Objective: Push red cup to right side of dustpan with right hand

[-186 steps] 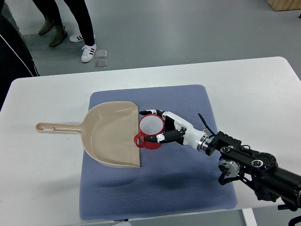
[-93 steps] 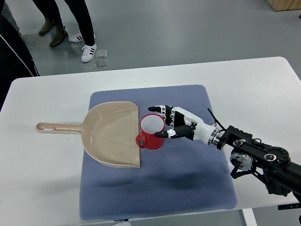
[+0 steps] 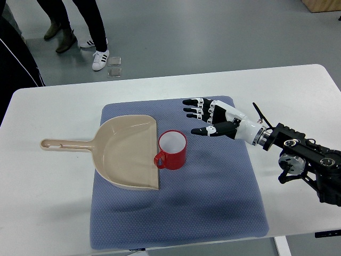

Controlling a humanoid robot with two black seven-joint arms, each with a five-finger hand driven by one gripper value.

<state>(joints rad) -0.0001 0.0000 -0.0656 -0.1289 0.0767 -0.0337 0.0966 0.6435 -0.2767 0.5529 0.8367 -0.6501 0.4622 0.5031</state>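
Note:
A red cup [image 3: 171,150] with a white inside stands upright on the blue mat [image 3: 213,197], touching the open right edge of the beige dustpan [image 3: 125,152]. Its handle points toward the front left. My right hand [image 3: 205,117] is up and to the right of the cup, apart from it, with fingers spread and holding nothing. Its arm [image 3: 298,157] comes in from the right edge. The left arm does not show.
The dustpan's handle [image 3: 64,144] reaches left onto the white table [image 3: 48,202]. People's legs and shoes [image 3: 80,32] stand on the floor beyond the table's far left. A dark sleeve [image 3: 13,58] shows at the left edge.
My right hand has let go of the cup and drawn back up and to the right, with fingers opening. The cup stays beside the dustpan.

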